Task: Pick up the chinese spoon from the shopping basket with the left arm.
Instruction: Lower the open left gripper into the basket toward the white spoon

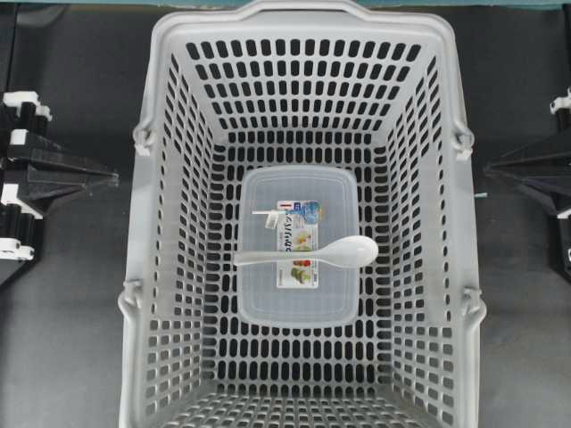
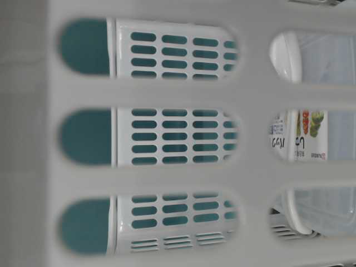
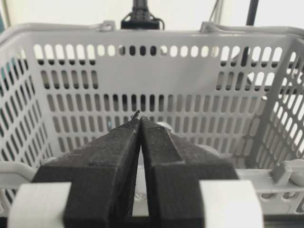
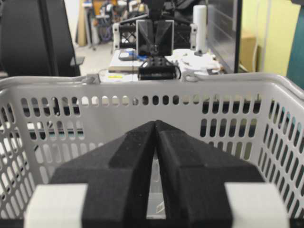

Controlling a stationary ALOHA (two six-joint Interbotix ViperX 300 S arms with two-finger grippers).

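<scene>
The white chinese spoon (image 1: 308,253) lies across the lid of a clear labelled container (image 1: 297,294) on the floor of the grey shopping basket (image 1: 303,14). Its bowl points right and its handle left. My left gripper (image 1: 114,177) hangs outside the basket's left wall, about level with the rim, tips pointing at the basket. In the left wrist view the left gripper (image 3: 141,118) is shut with nothing between its fingers, facing the slotted basket (image 3: 199,104). My right gripper (image 1: 489,168) mirrors it outside the right wall; in the right wrist view it (image 4: 155,122) is shut and empty.
The basket fills most of the dark tabletop (image 1: 62,339), its handle hinges (image 1: 141,138) on both side rims. The table-level view looks through the slotted basket wall (image 2: 167,89) at the container's label (image 2: 295,136). Lab clutter (image 4: 156,57) shows beyond the basket.
</scene>
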